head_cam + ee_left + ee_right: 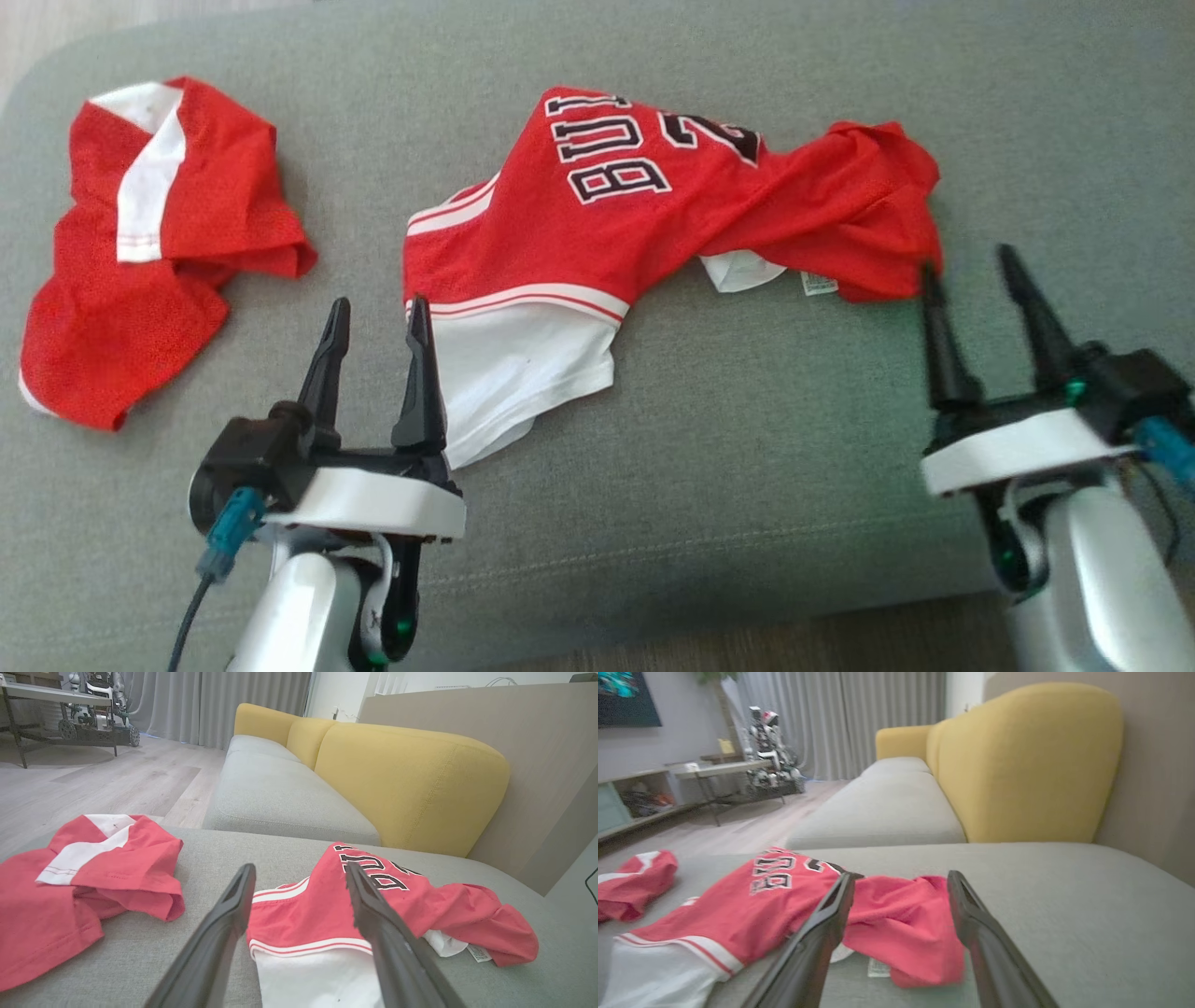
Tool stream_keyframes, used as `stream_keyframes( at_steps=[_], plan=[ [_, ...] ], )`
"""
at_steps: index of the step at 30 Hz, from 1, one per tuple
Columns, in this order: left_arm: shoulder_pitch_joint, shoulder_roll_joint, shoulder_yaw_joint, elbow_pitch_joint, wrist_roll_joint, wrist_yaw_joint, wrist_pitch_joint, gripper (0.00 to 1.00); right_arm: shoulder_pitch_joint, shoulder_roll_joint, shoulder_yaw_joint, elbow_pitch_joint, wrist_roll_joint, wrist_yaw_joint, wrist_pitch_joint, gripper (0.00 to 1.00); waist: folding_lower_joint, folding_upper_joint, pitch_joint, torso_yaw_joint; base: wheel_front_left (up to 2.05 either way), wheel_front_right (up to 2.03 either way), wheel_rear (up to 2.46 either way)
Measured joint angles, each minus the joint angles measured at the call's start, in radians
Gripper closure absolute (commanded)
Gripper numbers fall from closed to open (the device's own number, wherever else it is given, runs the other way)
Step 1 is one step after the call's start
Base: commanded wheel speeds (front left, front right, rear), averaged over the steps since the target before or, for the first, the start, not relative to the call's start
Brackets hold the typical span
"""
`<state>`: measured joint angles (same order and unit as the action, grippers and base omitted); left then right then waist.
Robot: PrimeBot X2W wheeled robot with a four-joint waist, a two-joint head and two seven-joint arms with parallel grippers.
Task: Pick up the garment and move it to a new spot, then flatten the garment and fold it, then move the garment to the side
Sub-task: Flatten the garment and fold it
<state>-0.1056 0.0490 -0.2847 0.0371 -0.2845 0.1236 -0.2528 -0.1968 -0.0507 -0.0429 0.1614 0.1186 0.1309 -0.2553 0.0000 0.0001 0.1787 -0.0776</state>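
Two grippers, both with fingers spread apart and nothing between them. Your left gripper [377,313] sits at the jersey's white hem corner, and you can't tell from here whether it touches the cloth. Your right gripper [967,266] is just beside the jersey's bunched red end. The red basketball jersey [607,224] lies crumpled, lettering up, on the grey cushion [747,448]. Left of the jersey and apart from it is a second red-and-white garment [149,252]. Beyond the jersey is a yellow sofa backrest [411,784].
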Motion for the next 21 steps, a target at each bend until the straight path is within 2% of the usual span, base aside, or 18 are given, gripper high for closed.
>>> stream_keyframes(
  at_steps=[12,15,21],
  plan=[
    [-0.060,-0.001,-0.026,0.012,0.000,-0.010,-0.001,0.00,-0.226,0.000,-0.176,0.328,-0.068,0.000,0.000,0.00,0.0000,0.0000,0.096,0.049,0.00,0.00,0.00],
    [-0.063,-0.001,-0.028,0.012,0.000,-0.010,-0.001,0.00,-0.269,0.000,-0.188,0.411,-0.081,0.000,0.000,0.00,0.0000,0.0000,0.120,0.062,0.00,0.00,0.00],
    [-0.068,-0.001,-0.034,0.012,0.000,-0.010,-0.001,0.00,-0.344,-0.001,-0.210,0.482,-0.093,0.000,0.000,0.00,0.0000,0.0000,0.150,0.080,0.00,0.00,0.00]
  ],
)
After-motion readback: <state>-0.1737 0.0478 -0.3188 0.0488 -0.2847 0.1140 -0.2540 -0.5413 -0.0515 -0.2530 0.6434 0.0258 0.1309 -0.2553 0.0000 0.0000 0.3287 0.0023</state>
